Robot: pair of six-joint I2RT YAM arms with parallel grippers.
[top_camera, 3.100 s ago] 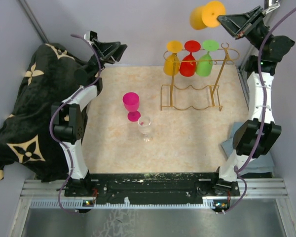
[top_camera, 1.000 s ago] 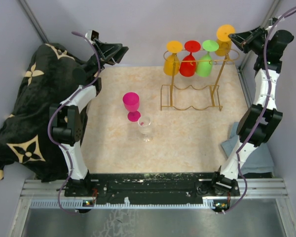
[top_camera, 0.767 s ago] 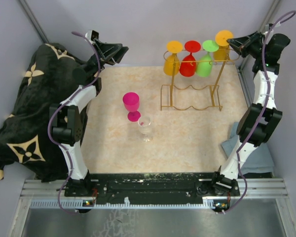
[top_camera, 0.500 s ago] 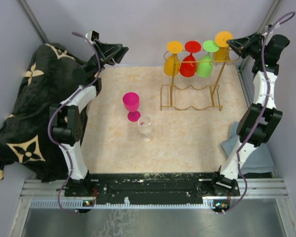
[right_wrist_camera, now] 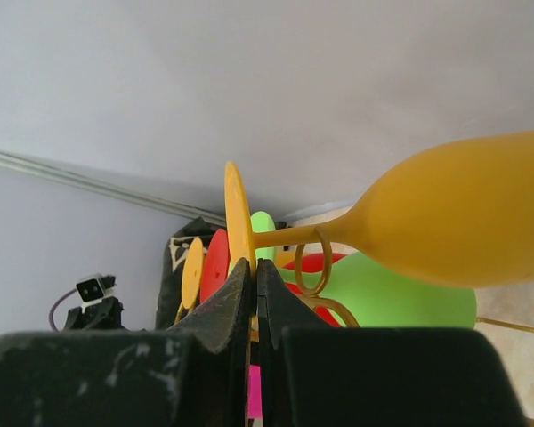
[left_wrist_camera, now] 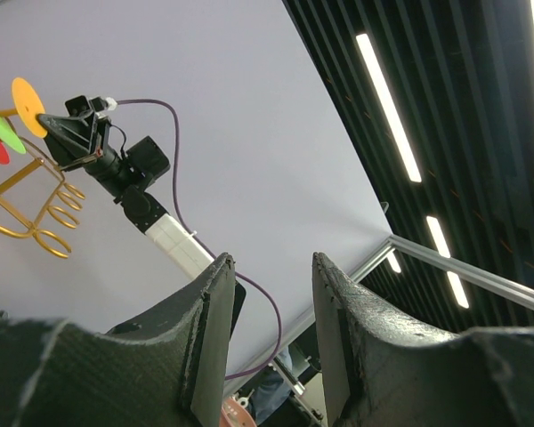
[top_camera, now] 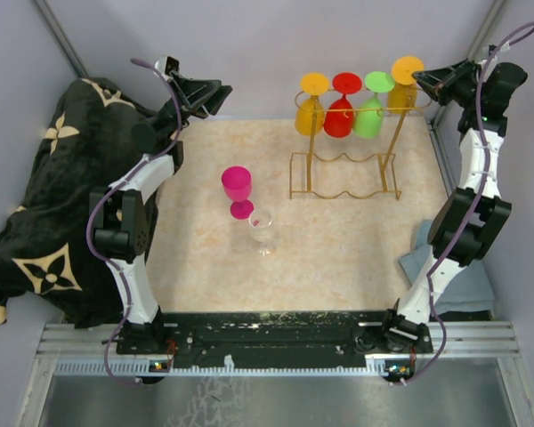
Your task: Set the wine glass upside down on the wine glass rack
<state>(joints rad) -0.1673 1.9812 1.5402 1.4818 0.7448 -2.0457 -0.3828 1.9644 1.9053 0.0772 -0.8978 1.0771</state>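
The yellow wine glass (top_camera: 406, 71) hangs upside down at the right end of the gold wire wine glass rack (top_camera: 345, 174), foot up. My right gripper (top_camera: 425, 78) is shut on the rim of its flat foot (right_wrist_camera: 238, 213). The stem runs past a gold end loop (right_wrist_camera: 311, 263) to the bowl (right_wrist_camera: 454, 213). I cannot tell whether the foot rests on the rails. An orange glass (top_camera: 312, 100), a red glass (top_camera: 341, 102) and a green glass (top_camera: 372, 102) hang on the rack beside it. My left gripper (top_camera: 215, 92) is raised at the back left, open and holding nothing (left_wrist_camera: 271, 294).
A pink glass (top_camera: 237, 189) and a clear glass (top_camera: 262, 228) stand upright on the beige mat (top_camera: 338, 249). A black patterned cloth (top_camera: 36, 205) covers the left side. Grey cloth (top_camera: 416, 258) lies by the right arm's base. Walls close in behind the rack.
My right gripper has brought the yellow glass down from high at the back right to the rack's right end, next to the green glass. It has hardly shifted in the last half second. The left arm is still.
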